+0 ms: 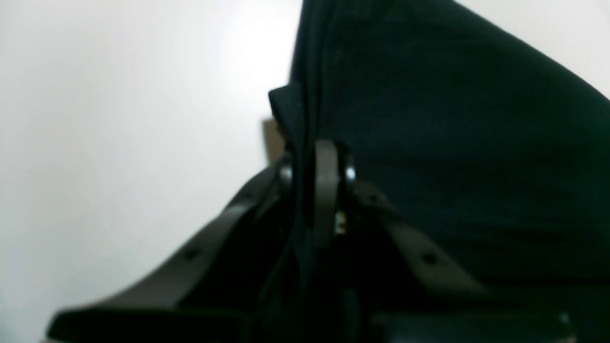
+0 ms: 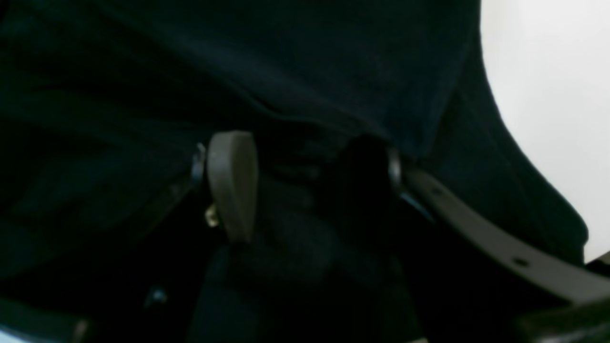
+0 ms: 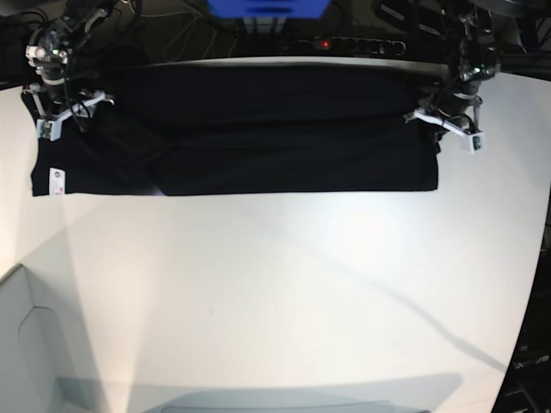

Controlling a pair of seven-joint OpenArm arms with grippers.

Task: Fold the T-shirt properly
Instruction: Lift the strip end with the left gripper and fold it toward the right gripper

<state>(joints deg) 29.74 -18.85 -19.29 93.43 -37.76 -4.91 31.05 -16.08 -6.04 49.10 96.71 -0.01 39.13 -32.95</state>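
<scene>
**Shirt held at one end, long axis running side to side**

The black T-shirt (image 3: pixel 275 129) lies as a long band across the far edge of the white table (image 3: pixel 284 292), a small white label (image 3: pixel 54 180) at one end. The left gripper (image 1: pixel 317 166) is clamped on cloth at its end. The right gripper (image 2: pixel 305 171) has fabric bunched between its parted fingers; its grip is open. Both arms are equally placed; the bare table lies toward the viewer.

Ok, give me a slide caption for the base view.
Only the left claw grips the black T-shirt stretched across the white table.
</scene>
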